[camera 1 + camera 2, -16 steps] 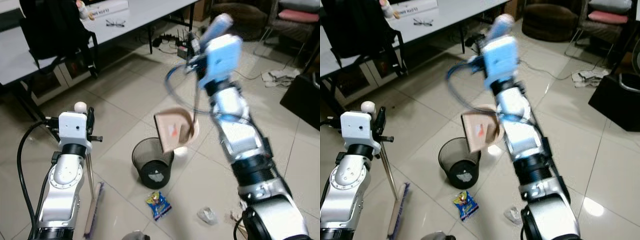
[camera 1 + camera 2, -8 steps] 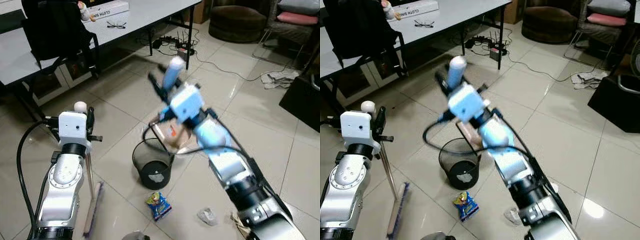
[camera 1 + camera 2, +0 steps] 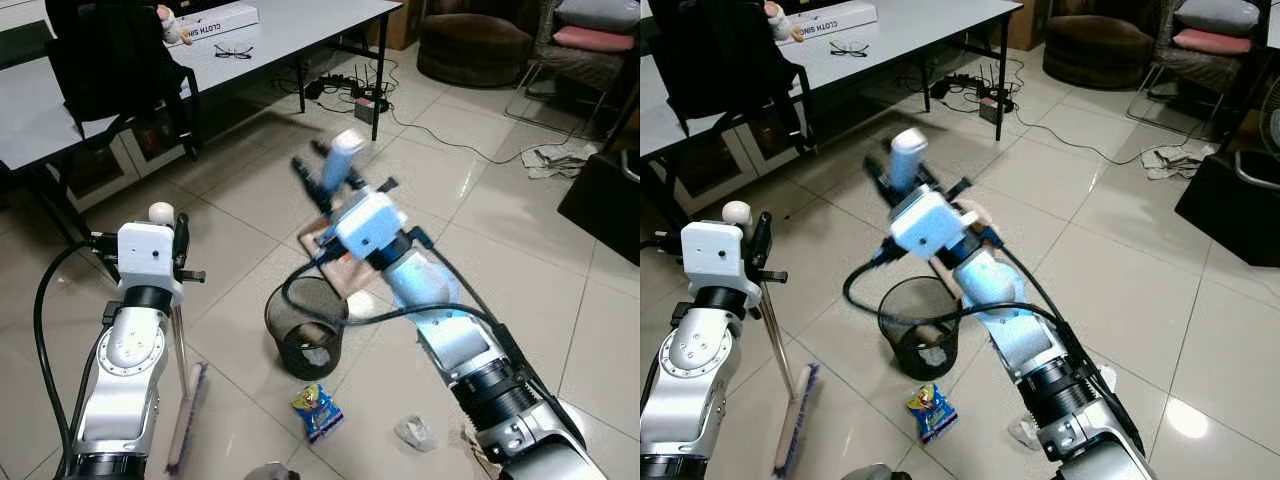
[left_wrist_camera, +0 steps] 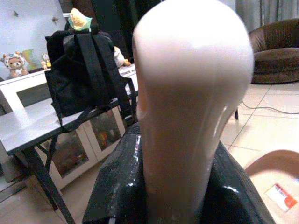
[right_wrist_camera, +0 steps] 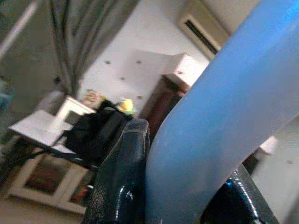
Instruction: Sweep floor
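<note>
- Right gripper (image 3: 335, 170) pinching blue dustpan handle (image 5: 224, 116): tip beige dustpan (image 3: 335, 262) fully above black mesh wastebasket (image 3: 305, 340).
- Left gripper (image 3: 172, 245) clamping pale-knobbed broom pole (image 4: 191, 116): hold upright.

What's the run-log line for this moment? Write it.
left gripper: shut on broom, upright | right gripper: shut on dustpan, tilted above bin | wrapper: on floor

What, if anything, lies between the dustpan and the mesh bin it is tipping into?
Nothing visible does. The right gripper holds the dustpan's blue handle, the dustpan is tilted right at the rim of the black mesh bin, and the bin's mouth is open.
</note>
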Robot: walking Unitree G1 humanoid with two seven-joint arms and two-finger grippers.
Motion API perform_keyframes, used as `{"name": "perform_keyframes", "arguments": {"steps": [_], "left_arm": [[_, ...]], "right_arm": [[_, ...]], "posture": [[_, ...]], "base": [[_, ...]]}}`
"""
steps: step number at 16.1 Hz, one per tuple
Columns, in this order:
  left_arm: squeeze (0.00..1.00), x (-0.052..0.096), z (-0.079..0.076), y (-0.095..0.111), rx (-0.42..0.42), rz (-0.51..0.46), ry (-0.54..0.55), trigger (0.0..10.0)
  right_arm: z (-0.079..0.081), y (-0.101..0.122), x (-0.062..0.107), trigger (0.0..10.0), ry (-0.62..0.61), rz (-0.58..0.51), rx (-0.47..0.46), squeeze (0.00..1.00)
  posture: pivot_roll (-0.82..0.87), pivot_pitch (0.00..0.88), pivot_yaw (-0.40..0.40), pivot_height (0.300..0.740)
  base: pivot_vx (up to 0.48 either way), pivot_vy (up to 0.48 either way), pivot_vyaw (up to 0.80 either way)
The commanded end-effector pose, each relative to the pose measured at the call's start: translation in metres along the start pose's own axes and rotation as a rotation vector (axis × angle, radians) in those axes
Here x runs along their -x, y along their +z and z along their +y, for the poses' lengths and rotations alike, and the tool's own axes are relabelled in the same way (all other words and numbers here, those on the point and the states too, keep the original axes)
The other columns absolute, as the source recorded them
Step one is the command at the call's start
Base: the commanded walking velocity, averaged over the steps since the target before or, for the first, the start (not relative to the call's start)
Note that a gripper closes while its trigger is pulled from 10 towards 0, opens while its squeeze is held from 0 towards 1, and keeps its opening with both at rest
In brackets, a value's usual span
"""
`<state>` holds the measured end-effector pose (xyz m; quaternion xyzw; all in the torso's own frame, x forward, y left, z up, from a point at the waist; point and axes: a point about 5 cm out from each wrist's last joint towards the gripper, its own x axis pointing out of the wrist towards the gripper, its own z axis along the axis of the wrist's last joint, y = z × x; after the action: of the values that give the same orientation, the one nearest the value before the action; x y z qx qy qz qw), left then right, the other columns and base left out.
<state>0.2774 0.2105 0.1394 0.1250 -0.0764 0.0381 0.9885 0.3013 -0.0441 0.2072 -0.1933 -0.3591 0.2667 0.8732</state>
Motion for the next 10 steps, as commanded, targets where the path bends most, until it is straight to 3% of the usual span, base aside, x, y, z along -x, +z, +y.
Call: {"name": "perform_keyframes", "arguments": {"steps": [1,3,4,5,6,7,9,10], "left_arm": [[0.0,-0.005,0.001,0.007,-0.014,-0.025,-0.011,10.0],[0.0,-0.005,-0.002,0.006,-0.013,-0.013,-0.024,10.0],[0.0,-0.005,-0.007,0.005,-0.026,-0.006,-0.053,10.0],[0.0,-0.005,-0.009,0.004,-0.025,-0.006,-0.066,10.0],[0.0,-0.005,-0.009,0.004,-0.025,-0.006,-0.066,10.0],[0.0,-0.006,-0.013,0.005,-0.017,-0.01,-0.084,10.0],[0.0,-0.009,-0.015,0.008,-0.018,-0.021,-0.1,10.0],[0.0,-0.01,-0.016,0.008,-0.023,-0.02,-0.105,10.0]], "right_arm": [[-0.029,0.004,-0.005,10.0,-0.153,0.006,0.065,0.0],[-0.054,-0.007,0.004,10.0,-0.306,0.113,0.07,0.0],[-0.079,-0.027,0.032,10.0,-0.448,0.273,0.054,0.0],[-0.084,-0.033,0.044,10.0,-0.49,0.324,0.031,0.0],[-0.084,-0.033,0.044,10.0,-0.49,0.324,0.031,0.0],[-0.086,-0.043,0.062,10.0,-0.525,0.406,-0.001,0.0],[-0.073,-0.059,0.086,10.0,-0.507,0.57,-0.088,0.0],[-0.068,-0.059,0.087,10.0,-0.503,0.581,-0.113,0.0]], "posture": [[0.0,0.0,0.077,0.74],[0.0,0.003,0.079,0.74],[-0.01,0.009,0.084,0.74],[-0.02,0.011,0.086,0.74],[-0.02,0.011,0.086,0.74],[-0.02,0.019,0.089,0.74],[-0.03,0.024,0.09,0.74],[-0.03,0.027,0.09,0.74]], "base": [[0.0,0.0,0.0],[0.0,0.0,0.0],[0.0,0.0,0.0],[0.0,0.0,0.0],[0.0,0.0,0.0],[0.0,0.0,0.0],[0.0,0.0,0.0],[0.0,0.0,0.0]]}}
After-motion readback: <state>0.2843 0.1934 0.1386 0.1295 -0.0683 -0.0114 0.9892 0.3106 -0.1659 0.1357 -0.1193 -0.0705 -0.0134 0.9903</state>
